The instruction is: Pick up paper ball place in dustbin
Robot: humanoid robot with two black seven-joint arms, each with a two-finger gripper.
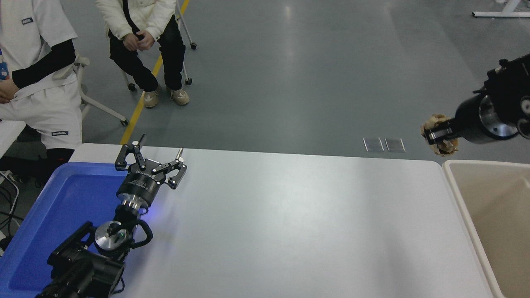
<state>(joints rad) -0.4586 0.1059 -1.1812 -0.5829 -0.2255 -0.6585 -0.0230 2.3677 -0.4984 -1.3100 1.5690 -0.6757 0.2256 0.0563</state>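
At the lower left, nearest to the camera, the left hand (155, 159) is parked with its fingers spread apart, above the edge of the blue tray (37, 231) on the white desk (290, 223). At the right edge of the desk stands the dustbin (455, 194), and only part of its pale rim and tan inside shows in the view. Farther away and higher, the right hand (439, 133) is clamped on the paper ball (439, 136) and holds it in the air, well above the desk and close to the far left corner of the bin.

The ball seems not yet above the bin opening, although depth is hard to judge from this angle. To do the step well, the arm should probably bring the ball over the middle of the bin, away from the rim, and only then let go.

The ball is a crumpled lump with no clear long axis; it sticks out a little above and below the fingers. The hand points to the left of the picture.
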